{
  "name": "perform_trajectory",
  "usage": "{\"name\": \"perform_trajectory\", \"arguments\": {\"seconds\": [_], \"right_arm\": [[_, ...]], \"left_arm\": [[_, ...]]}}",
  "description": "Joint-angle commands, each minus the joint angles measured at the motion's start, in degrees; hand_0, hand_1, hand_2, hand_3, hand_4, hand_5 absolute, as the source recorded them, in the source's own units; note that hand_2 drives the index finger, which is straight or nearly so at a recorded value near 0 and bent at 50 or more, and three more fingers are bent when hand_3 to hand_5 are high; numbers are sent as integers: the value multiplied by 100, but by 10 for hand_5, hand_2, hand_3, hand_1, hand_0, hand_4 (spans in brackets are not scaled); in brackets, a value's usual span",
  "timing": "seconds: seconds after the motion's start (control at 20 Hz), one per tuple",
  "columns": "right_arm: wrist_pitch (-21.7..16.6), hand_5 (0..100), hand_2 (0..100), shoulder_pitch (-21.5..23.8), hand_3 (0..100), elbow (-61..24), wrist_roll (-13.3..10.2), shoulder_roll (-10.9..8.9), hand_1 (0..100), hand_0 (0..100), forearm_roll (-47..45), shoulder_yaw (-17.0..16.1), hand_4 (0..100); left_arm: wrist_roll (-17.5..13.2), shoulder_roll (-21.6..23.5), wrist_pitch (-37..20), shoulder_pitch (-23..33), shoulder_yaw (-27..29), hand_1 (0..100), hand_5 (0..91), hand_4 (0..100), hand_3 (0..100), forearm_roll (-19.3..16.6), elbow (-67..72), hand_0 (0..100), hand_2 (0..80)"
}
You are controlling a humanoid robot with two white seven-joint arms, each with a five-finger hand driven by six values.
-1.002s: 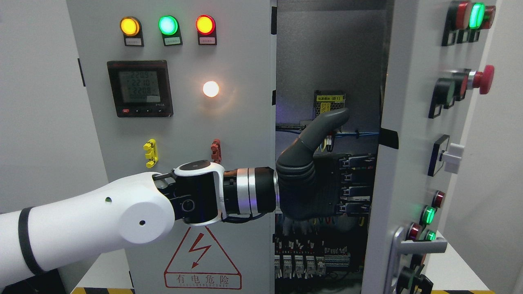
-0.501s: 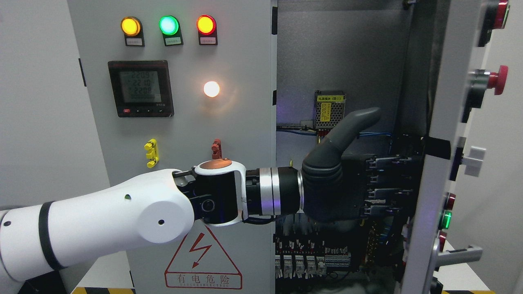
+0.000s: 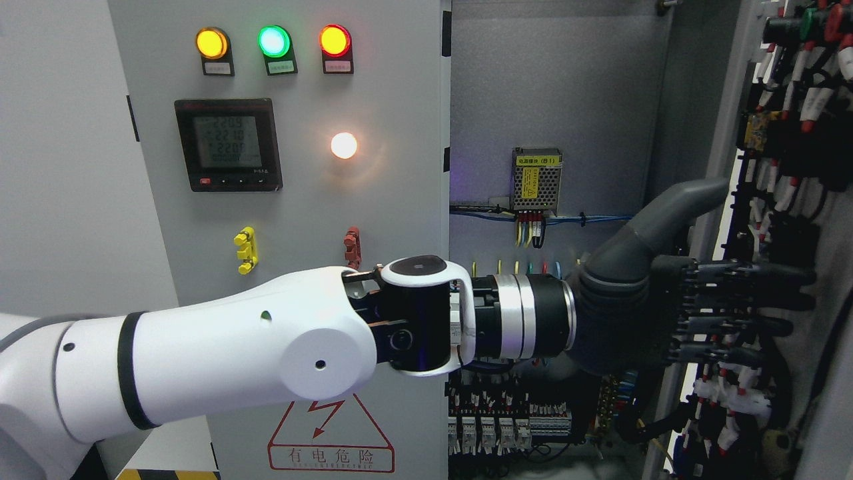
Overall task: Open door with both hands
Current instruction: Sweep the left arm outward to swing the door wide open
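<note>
Grey cabinet (image 3: 300, 200), right door (image 3: 786, 200) wide open

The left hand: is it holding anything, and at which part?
Nothing is held. The left hand lies flat, fingers extended against the inner face of the right door.

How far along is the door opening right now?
Done: the right door stands swung wide, its wired inner face showing and the cabinet interior exposed. In hand: the left hand, fingers extended, presses flat against that inner face. Left: the left door is shut; no right hand in view.
</note>
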Motion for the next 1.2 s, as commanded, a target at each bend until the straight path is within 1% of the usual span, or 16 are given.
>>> {"name": "perform_trajectory", "arguments": {"seconds": [0.0, 0.1, 0.25, 0.5, 0.8, 0.9, 0.95, 1.15], "right_arm": [[5, 0, 0, 1, 0, 0, -1, 0, 0, 106, 0, 0, 0], [-4, 0, 0, 1, 0, 0, -1, 0, 0, 106, 0, 0, 0], [5, 0, 0, 1, 0, 9, -1, 0, 0, 107, 0, 0, 0], [-4, 0, 0, 1, 0, 0, -1, 0, 0, 107, 0, 0, 0], [-4, 0, 0, 1, 0, 0, -1, 0, 0, 107, -9, 0, 0], [5, 0, 0, -7, 0, 0, -1, 0, 0, 107, 0, 0, 0], [-4, 0, 0, 1, 0, 0, -1, 0, 0, 106, 0, 0, 0], [-4, 0, 0, -8, 0, 0, -1, 0, 0, 106, 0, 0, 0]], "left_arm": [[181, -783, -103, -84, 17, 0, 0, 31, 0, -4, 6, 0, 0], [295, -924, -120, -101, 26, 0, 0, 31, 0, -4, 6, 0, 0], [550, -1143, -278, -101, 26, 0, 0, 31, 0, -4, 6, 0, 0], [805, -1443, -340, -101, 35, 0, 0, 30, 0, -31, 6, 0, 0], [946, -1618, -419, -101, 26, 0, 0, 30, 0, -57, 41, 0, 0], [1051, -1785, -410, -101, 35, 0, 0, 30, 0, -57, 146, 0, 0], [1078, -1786, -410, -110, 35, 0, 0, 30, 0, -57, 138, 0, 0], [1078, -1830, -419, -101, 44, 0, 0, 29, 0, -66, 164, 0, 0]]}}
